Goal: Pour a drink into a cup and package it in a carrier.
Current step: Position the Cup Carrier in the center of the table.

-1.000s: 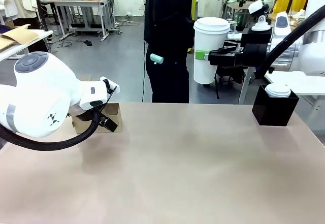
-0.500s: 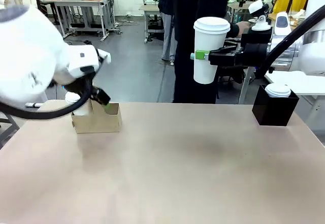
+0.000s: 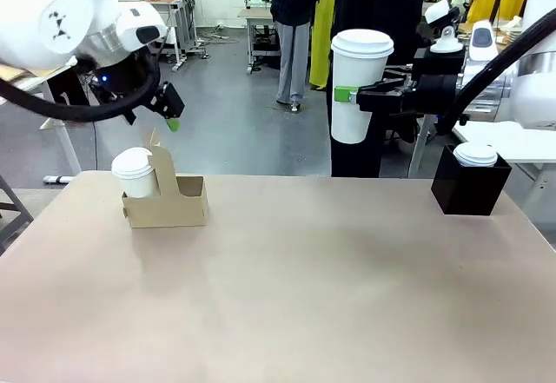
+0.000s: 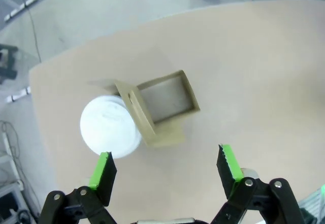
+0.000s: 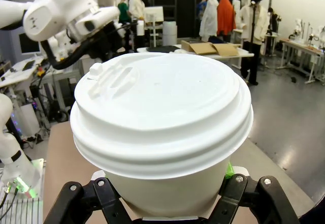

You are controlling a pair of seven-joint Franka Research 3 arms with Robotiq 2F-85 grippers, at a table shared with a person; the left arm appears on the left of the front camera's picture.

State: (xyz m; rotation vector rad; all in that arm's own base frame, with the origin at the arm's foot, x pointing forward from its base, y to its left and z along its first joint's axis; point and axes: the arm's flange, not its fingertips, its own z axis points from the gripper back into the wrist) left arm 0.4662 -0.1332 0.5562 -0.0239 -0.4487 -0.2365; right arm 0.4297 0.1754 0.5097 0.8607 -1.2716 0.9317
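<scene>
The brown cardboard carrier [image 3: 167, 201] stands at the table's far left, with a lidded white paper cup [image 3: 133, 173] in its left pocket. My left gripper [image 3: 165, 110] hangs open above it. From above, the left wrist view shows that carrier [image 4: 165, 107] and the cup's lid [image 4: 110, 125] beyond the spread green fingertips [image 4: 104, 169] of the left gripper [image 4: 166, 165]. My right gripper [image 3: 346, 95] is shut on a second tall lidded white cup [image 3: 358, 83], held high over the far edge. That cup [image 5: 160, 112] sits upright in the right gripper [image 5: 163, 199]. The jug of drink is out of view.
A black square box [image 3: 469, 188] with a white lid [image 3: 476, 154] on top stands at the far right of the table. A person in dark clothes [image 3: 373, 9] stands behind the held cup. The beige table top [image 3: 313, 287] is bare in the middle and front.
My left arm has risen up and back from the carrier, uncovering a lidded cup in its left pocket. The right arm and its cup have not moved. The person behind has shifted right.
</scene>
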